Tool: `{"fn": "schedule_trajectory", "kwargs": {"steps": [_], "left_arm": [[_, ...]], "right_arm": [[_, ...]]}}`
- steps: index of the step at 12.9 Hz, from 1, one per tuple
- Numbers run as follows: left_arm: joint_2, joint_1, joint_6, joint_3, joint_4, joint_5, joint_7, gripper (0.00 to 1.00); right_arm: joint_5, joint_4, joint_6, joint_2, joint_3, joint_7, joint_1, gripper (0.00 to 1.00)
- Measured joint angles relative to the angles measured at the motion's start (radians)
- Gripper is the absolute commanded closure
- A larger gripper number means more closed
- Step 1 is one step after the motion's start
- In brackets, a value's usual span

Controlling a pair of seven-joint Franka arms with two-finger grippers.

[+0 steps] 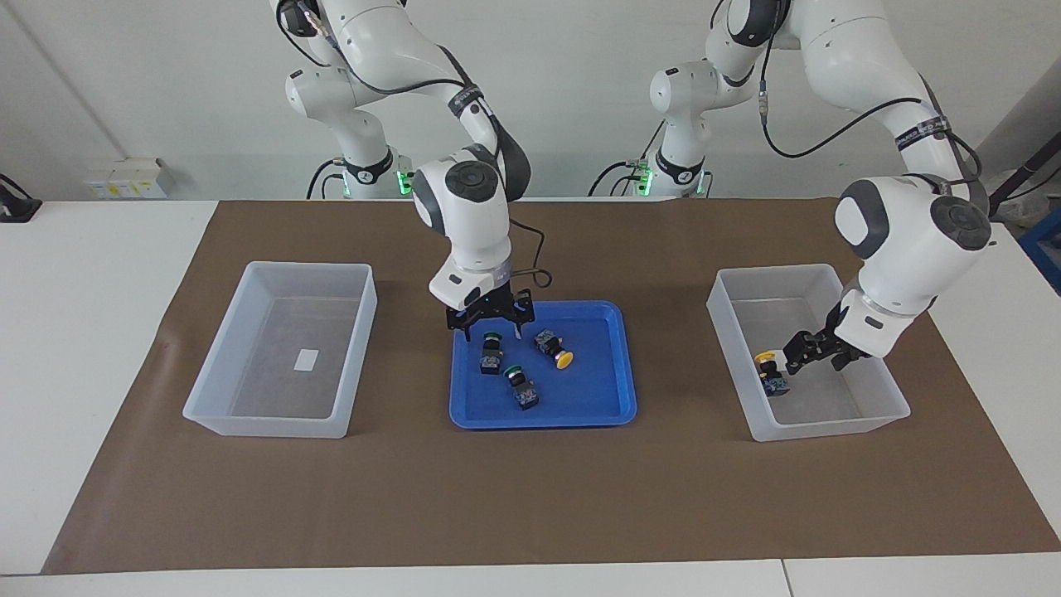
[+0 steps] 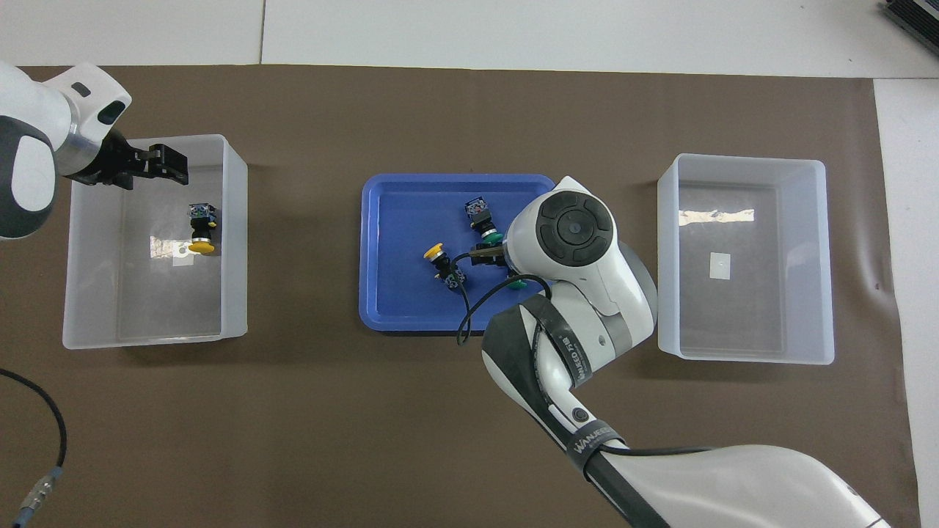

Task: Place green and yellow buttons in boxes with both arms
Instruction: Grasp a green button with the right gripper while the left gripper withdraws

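Note:
A yellow button (image 1: 772,375) (image 2: 200,229) lies on its side in the box (image 1: 733,340) (image 2: 233,242) at the left arm's end. My left gripper (image 1: 816,351) (image 2: 163,161) hangs open and empty just above it, over that box. On the blue tray (image 1: 609,390) (image 2: 396,213) lie two green buttons (image 1: 490,351) (image 1: 520,388) and a yellow one (image 1: 554,348) (image 2: 442,262). My right gripper (image 1: 492,330) is open, low over the green button nearer the robots, its fingers still above the cap. In the overhead view the right wrist hides most of that button. The other box (image 1: 211,381) (image 2: 741,163) holds only a label.
A brown mat (image 1: 530,497) covers the table's middle under the tray and both boxes. A black cable (image 2: 44,418) hangs in the air from the left arm.

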Motion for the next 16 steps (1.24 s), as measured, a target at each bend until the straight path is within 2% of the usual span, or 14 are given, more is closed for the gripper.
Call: {"fn": "schedule_trajectory", "kwargs": {"steps": [4,10,11,13,14,15,16], "left_arm": [[0.005,-0.033,-0.092,-0.019,0.057,-0.021,-0.008,0.12],[-0.003,-0.161,-0.109,-0.022,0.071,-0.028,-0.244,0.12],[-0.003,-0.173,-0.109,-0.022,0.071,-0.028,-0.266,0.12],[-0.004,-0.186,-0.097,-0.022,0.063,-0.028,-0.303,0.12],[-0.005,-0.193,-0.063,-0.023,0.044,-0.028,-0.33,0.12],[-0.009,-0.203,-0.012,-0.024,0.01,-0.028,-0.357,0.12],[-0.017,-0.212,0.041,-0.024,-0.032,-0.028,-0.378,0.13]], "right_arm": [[-0.019,-0.025,0.041,0.044,0.0,-0.001,0.023,0.04],[-0.04,-0.034,0.074,0.072,-0.001,-0.013,0.028,0.18],[-0.04,-0.036,0.074,0.074,-0.001,-0.016,0.028,0.24],[-0.04,-0.043,0.074,0.074,-0.001,-0.037,0.027,0.48],[-0.04,-0.046,0.074,0.074,-0.002,-0.045,0.027,0.64],[-0.04,-0.048,0.074,0.074,-0.002,-0.046,0.026,0.86],[-0.04,-0.049,0.075,0.074,-0.002,-0.046,0.026,1.0]]}}
